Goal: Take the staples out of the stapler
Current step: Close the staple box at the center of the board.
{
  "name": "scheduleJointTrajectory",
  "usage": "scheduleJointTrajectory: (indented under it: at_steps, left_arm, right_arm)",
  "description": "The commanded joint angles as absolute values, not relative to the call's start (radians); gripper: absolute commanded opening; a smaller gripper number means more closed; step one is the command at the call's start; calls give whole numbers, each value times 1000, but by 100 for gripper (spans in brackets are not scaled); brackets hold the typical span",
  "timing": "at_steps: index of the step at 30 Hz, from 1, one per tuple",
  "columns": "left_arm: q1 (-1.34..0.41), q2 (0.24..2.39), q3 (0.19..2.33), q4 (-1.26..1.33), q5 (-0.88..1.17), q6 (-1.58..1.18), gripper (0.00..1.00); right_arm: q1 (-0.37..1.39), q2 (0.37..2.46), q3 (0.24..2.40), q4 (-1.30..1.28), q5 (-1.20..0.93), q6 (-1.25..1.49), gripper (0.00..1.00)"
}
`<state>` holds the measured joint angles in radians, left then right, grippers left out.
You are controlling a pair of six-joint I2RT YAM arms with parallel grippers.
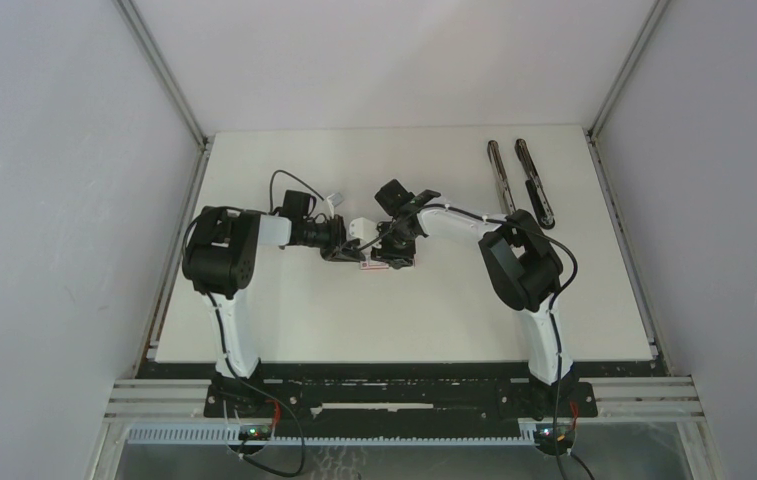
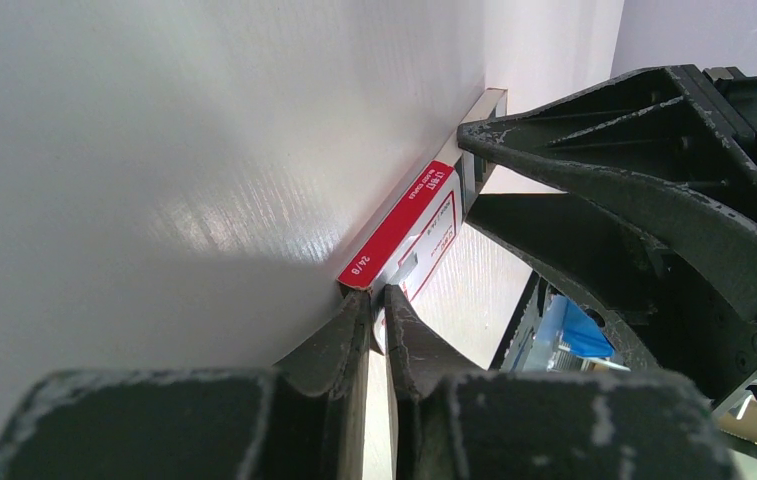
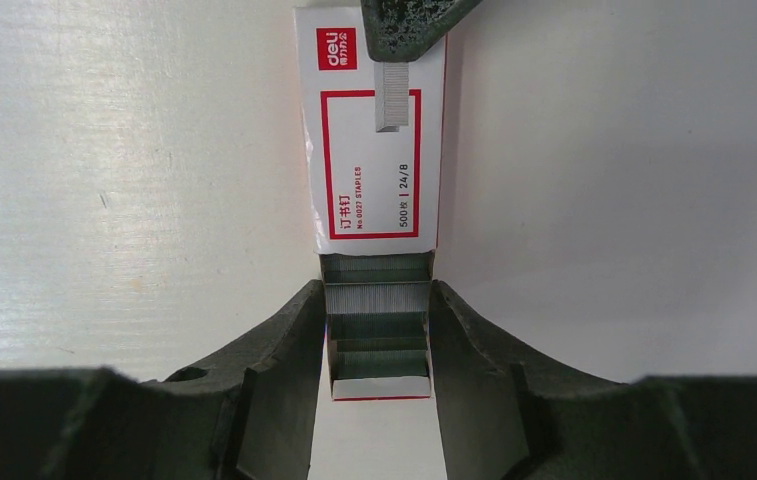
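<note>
staple strip (image 3: pixel 391 100), short and grey, sits pinched in the closed left hand (image 3: pixel 404 30), over the deli staple box (image 3: pixel 374 180) on the desk (image 1: pixel 354 310). right hand (image 3: pixel 378 330) clamps the box's open tray (image 3: pixel 378 385). strip looks light, stiff, likely brittle at joints; hold its long flat sides, gently.

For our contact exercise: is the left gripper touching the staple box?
Touching. The left wrist view shows the left gripper pinched shut on the staple strip, over the near end of the box, with no gap visible.
</note>
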<state>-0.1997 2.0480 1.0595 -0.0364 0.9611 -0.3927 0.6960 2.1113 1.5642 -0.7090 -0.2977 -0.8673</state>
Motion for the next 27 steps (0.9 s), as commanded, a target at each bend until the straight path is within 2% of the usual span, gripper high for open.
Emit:
scheduleJointTrajectory:
  at_steps: [1,27]
  left_arm:
    - [-196,2055,1037,-14,941,-393,14]
    - [-196,2060,1033,-14,951,-397,15]
  right_arm:
    - [704,2084,1548,-737,-321,-893,40]
    - [715,2119,1624,-707,-295,-761,41]
